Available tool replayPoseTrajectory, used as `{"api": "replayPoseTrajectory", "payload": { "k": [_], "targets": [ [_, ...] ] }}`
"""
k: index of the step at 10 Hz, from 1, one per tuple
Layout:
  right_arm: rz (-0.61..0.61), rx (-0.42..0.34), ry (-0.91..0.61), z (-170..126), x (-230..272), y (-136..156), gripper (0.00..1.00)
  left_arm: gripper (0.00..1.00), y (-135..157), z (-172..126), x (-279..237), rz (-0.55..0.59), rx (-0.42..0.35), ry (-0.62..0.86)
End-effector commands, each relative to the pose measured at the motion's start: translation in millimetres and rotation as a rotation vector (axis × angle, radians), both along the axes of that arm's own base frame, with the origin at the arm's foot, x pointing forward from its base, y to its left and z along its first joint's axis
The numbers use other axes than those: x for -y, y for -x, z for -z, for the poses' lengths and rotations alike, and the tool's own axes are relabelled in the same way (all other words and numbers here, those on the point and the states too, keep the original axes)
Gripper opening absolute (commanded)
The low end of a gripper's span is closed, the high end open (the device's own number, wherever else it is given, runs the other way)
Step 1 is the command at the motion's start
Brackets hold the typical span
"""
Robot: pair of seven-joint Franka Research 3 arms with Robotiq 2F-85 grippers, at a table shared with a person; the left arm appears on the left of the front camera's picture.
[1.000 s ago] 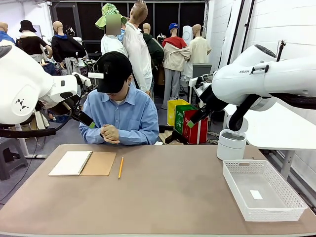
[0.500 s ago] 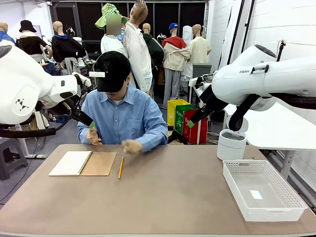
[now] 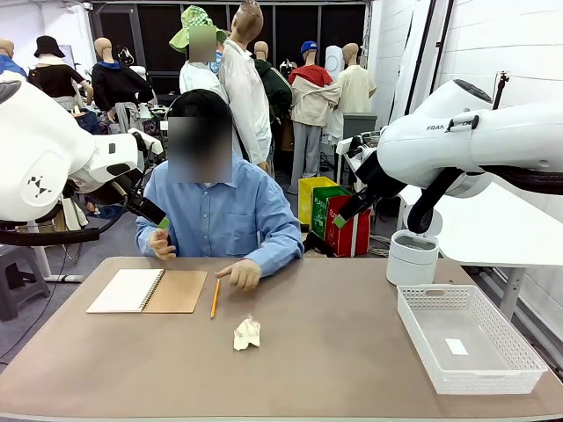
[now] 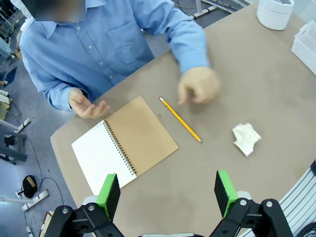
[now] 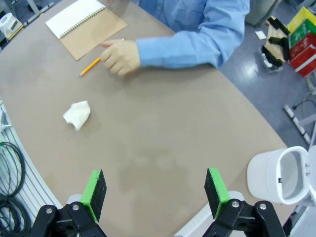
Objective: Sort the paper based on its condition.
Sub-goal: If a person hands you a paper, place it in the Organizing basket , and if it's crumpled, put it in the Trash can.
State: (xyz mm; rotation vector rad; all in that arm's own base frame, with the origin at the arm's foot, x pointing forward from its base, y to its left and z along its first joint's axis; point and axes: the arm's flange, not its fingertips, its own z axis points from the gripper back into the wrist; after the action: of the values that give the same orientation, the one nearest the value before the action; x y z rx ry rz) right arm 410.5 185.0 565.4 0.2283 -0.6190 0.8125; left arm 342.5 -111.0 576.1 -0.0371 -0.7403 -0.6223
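A crumpled ball of white paper (image 3: 247,333) lies on the brown table near its middle, just in front of the pencil (image 3: 215,299). The ball (image 4: 246,138) sits right of my left gripper's view and far left in the right wrist view (image 5: 77,114). My left gripper (image 3: 155,214) hangs high at the far left, well above the table, open with nothing between its green pads (image 4: 166,190). My right gripper (image 3: 345,214) hangs high at the far right, also open and holding nothing (image 5: 154,190). The person's hand (image 3: 239,275) rests on the table behind the ball.
An open spiral notebook (image 3: 148,290) with a tan cover lies at the left. A white mesh basket (image 3: 413,322) stands at the right front, a small white slip inside it. Behind it stands a white round bin (image 3: 413,258). The person sits at the far edge.
The person unclasped both hands and reached one out onto the table. A crumpled paper ball now lies near the middle where there was none. Neither arm moved.
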Motion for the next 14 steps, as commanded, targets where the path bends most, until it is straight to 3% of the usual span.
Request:
{"api": "replayPoseTrajectory", "payload": {
  "k": [1, 14],
  "targets": [
    [0.004, -0.002, 0.007, 1.9, -0.9, -0.3, 1.0, 1.0, 0.1, -0.7, -0.6, -0.001, 0.002, 0.001],
    [-0.019, 0.001, 0.0, 0.9, -4.9, -0.6, 1.0, 1.0, 0.1, -0.7, -0.6, -0.001, 0.002, 0.001]
  ]
}}
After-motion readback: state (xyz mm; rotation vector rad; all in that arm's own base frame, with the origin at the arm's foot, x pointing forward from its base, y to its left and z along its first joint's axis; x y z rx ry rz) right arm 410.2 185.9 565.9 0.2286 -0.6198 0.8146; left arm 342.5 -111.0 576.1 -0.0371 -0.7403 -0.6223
